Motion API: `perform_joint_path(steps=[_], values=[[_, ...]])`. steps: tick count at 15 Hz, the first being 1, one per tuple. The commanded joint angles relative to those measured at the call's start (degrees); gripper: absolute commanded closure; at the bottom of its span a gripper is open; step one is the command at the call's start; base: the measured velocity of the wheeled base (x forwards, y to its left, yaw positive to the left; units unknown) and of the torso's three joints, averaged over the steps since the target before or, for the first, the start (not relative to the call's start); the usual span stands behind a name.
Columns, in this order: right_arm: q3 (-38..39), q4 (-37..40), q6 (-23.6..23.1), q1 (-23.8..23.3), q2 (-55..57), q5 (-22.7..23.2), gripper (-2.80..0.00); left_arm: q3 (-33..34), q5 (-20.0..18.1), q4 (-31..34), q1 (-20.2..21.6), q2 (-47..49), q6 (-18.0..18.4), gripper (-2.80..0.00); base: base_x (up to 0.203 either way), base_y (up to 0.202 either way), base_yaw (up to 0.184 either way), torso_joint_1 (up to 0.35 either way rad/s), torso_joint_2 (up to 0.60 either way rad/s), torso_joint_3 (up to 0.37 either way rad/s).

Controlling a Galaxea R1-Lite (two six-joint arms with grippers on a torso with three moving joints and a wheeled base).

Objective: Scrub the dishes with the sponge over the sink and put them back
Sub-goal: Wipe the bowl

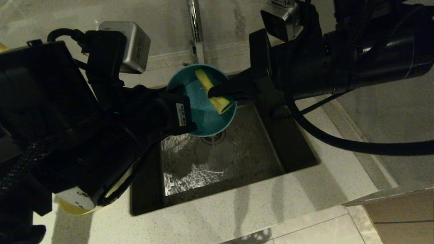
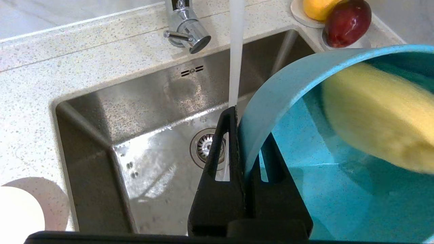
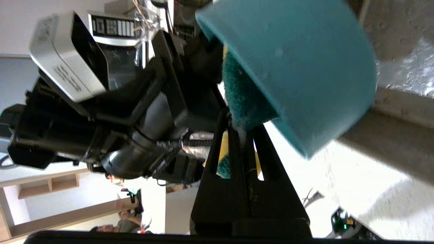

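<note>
The light blue bowl (image 1: 203, 108) is held tilted above the sink (image 1: 237, 159), its rim pinched by the left end effector (image 2: 241, 149). The right end effector (image 1: 217, 91), clamped on the sponge (image 1: 213, 90), presses it against the bowl's inner wall. Current step: scrubbing. Next, judged: finish wiping, withdraw the sponge, return the bowl to the worktop (image 1: 271, 210).

This is a kitchen. A square stainless-steel sink (image 2: 142, 142) with a round drain strainer (image 2: 206, 147) is set into a pale speckled stone counter (image 2: 30, 101). A chrome tap (image 2: 184, 25) runs water into it, and fruit (image 2: 346, 20) sits on a dish at the corner.
</note>
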Motion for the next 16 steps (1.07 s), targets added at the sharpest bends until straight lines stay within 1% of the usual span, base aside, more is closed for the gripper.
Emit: perform_joint_path(steps=[1,6,11,16], values=[[0.0,0.0,0.0,0.6,0.8,0.1,0.0,0.6,0.2,-0.3,0.0,-0.5,-0.1,0.0,0.0,0.0,0.0,0.0,0.0,0.0],[0.8,1.2,0.1,3.4,3.1,0.0,0.0,-0.2,0.1,-0.3,0.0,-0.5,-0.3,0.0,0.0,0.0,0.0,0.0,0.0,0.0],[1.4,1.5,0.4,3.3,2.9,-0.1,0.0,-0.1,0.0,-0.3,0.4,-0.6,-0.3,0.0,0.0,0.0,0.0,0.0,0.0,0.0],[8.5,0.8,0.1,2.2,-1.5,-0.3,0.0,0.2,0.1,-0.3,0.8,-0.4,-0.4,0.0,0.0,0.0,0.0,0.0,0.0,0.0]])
